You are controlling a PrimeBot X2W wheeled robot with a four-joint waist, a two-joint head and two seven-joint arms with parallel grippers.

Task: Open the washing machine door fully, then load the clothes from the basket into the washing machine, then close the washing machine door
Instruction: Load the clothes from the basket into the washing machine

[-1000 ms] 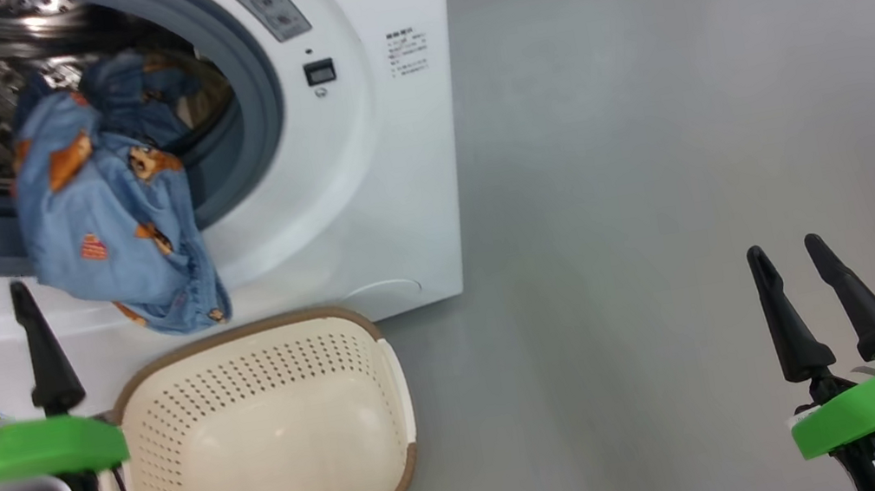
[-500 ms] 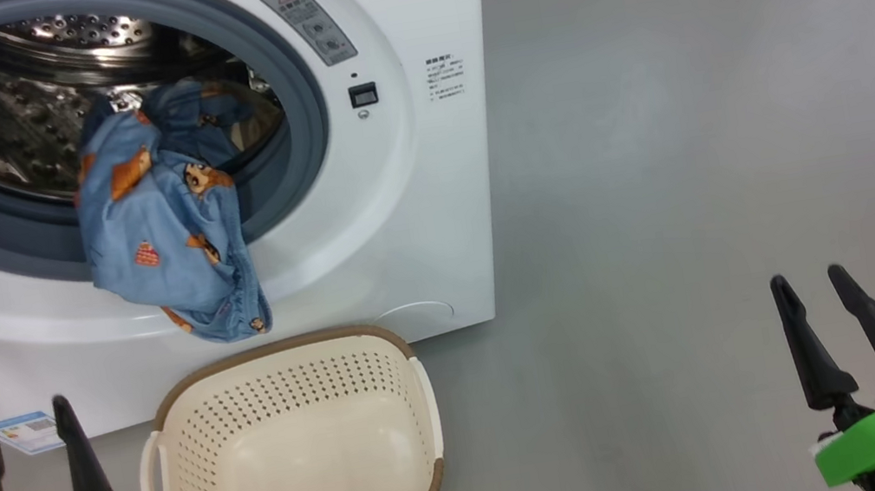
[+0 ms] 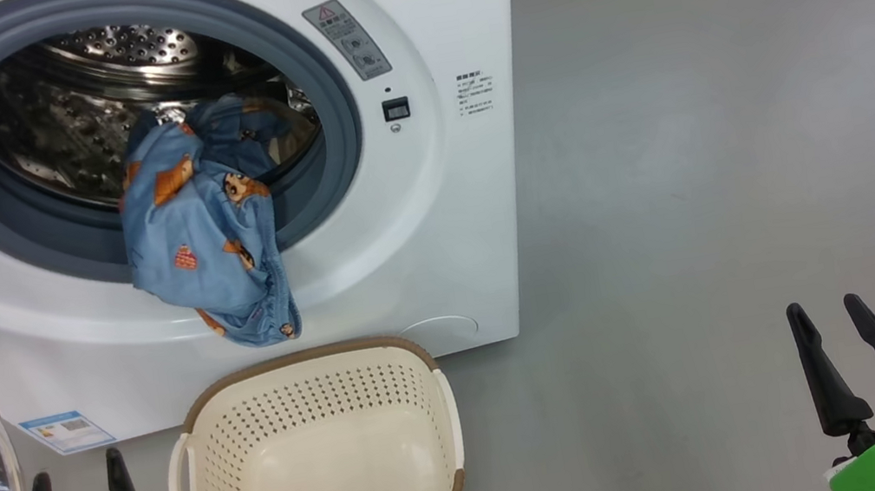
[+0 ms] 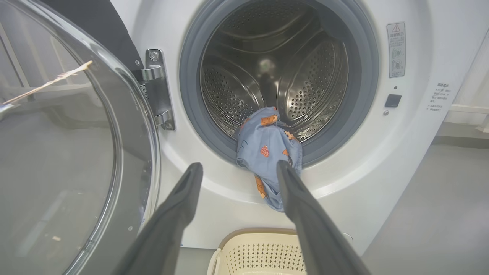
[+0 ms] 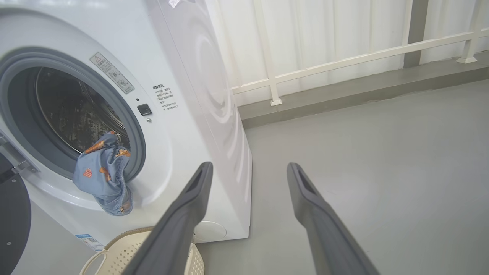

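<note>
Clothes [image 3: 202, 230]: hanging over the gasket lip of the washing machine [image 3: 476, 213] — above the basket [image 3: 319, 466], well ahead of the left claw [image 3: 77, 467]
Left claw: spread, empty
Right claw [image 3: 823, 305]: spread, empty

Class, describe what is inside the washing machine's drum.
The clothes sit partly inside the drum, draped over the grey gasket and hanging outside. Elsewhere, bare perforated steel shows. Whatever lies beneath the fabric is covered.
</note>
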